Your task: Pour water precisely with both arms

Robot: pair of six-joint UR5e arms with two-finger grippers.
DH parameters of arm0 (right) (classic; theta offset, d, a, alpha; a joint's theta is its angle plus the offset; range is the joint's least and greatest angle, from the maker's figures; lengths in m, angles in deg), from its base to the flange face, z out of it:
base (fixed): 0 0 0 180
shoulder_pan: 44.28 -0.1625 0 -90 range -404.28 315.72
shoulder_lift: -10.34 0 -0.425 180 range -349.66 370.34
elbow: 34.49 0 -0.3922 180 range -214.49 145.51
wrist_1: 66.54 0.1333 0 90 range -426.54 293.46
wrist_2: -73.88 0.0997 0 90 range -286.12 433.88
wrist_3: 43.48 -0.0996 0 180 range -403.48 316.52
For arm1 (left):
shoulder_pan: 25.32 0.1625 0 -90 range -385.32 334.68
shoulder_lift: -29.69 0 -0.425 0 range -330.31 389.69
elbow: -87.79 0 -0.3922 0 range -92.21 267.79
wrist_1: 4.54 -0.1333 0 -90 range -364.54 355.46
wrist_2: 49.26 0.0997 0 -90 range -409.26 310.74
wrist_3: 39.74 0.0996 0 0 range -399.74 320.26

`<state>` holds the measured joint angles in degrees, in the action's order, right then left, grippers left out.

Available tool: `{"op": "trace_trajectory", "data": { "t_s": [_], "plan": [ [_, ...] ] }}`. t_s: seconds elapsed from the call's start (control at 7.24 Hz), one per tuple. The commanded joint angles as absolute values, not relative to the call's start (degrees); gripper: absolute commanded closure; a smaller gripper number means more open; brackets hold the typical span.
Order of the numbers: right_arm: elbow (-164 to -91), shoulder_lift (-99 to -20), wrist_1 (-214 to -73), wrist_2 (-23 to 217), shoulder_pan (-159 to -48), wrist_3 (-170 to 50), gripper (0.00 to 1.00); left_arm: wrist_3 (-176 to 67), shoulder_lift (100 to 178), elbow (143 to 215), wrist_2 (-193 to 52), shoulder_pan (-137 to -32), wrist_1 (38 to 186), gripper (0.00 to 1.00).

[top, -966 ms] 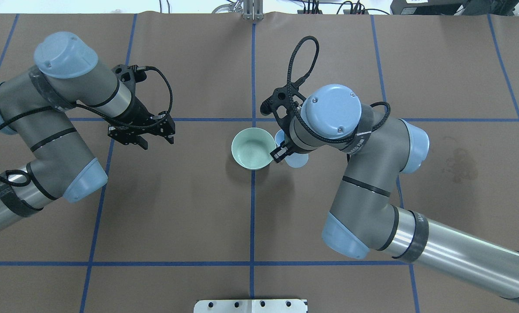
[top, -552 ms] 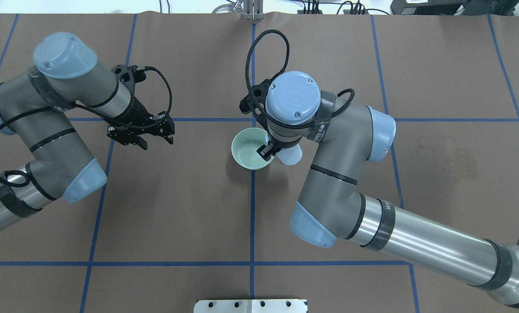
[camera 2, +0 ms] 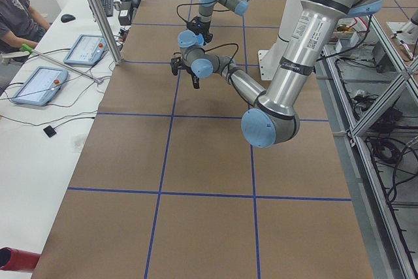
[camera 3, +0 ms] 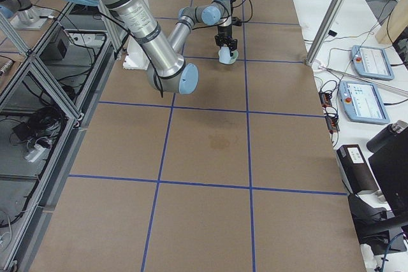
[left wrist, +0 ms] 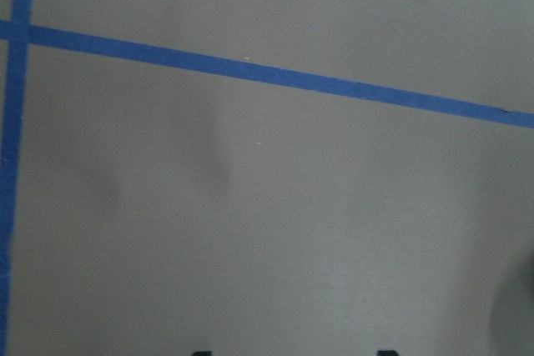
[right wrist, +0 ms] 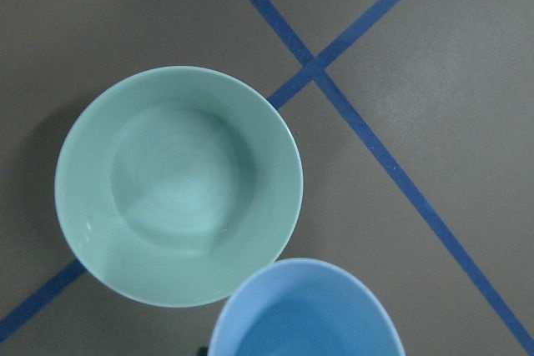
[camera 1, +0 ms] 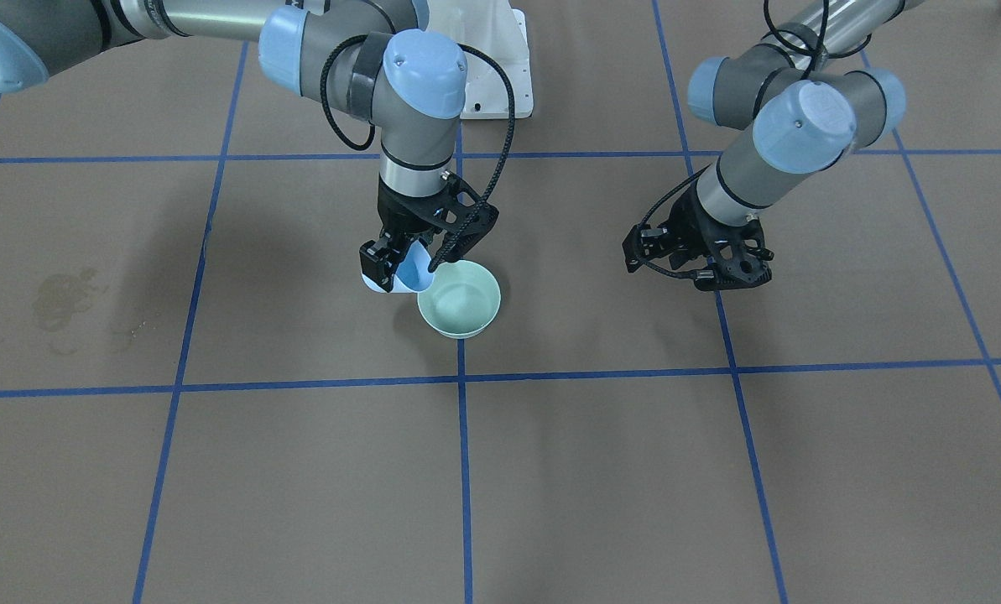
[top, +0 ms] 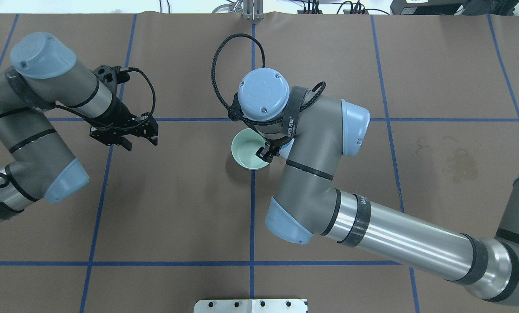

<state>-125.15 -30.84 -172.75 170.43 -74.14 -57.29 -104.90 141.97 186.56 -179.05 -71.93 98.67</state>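
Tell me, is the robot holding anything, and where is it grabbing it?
Yes. The right gripper pinches the light-blue cup by its rim, next to the green bowl. The left gripper is open and holds nothing.

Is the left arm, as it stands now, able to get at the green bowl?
Probably yes. The left gripper is open and empty, and only bare table lies between it and the green bowl. The right gripper, holding the blue cup, crowds the bowl's opposite side, so its near rim is free.
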Motion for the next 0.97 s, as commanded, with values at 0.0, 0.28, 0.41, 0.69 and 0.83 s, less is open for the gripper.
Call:
{"op": "trace_trajectory", "data": {
  "t_s": [0.0, 0.28, 0.41, 0.69, 0.83],
  "plan": [
    [-121.09, -27.39, -174.29, 167.84, -73.29, -50.3, 1.0, -99.53, 137.54, 188.42, -179.96, -74.09, 98.64, 0.27],
    [-119.32, -26.06, -176.56, 161.53, -71.36, -44.05, 1.0, -98.1, 136.04, 188.69, -179.96, -74.54, 98.82, 0.27],
    [-118.87, -24.57, -180.15, 157.85, -70.83, -40.36, 1.0, -98.1, 135.95, 188.69, -179.96, -74.54, 98.82, 0.27],
    [-118.52, -22.37, -186.21, 153.1, -69.25, -35.07, 1.0, -98.1, 135.51, 188.69, -179.96, -74.54, 98.73, 0.27],
    [-117.13, -21.84, -186.86, 151.76, -68.72, -32.79, 1.0, -97.84, 134.9, 188.78, -179.96, -74.71, 98.82, 0.27]
  ]
}}
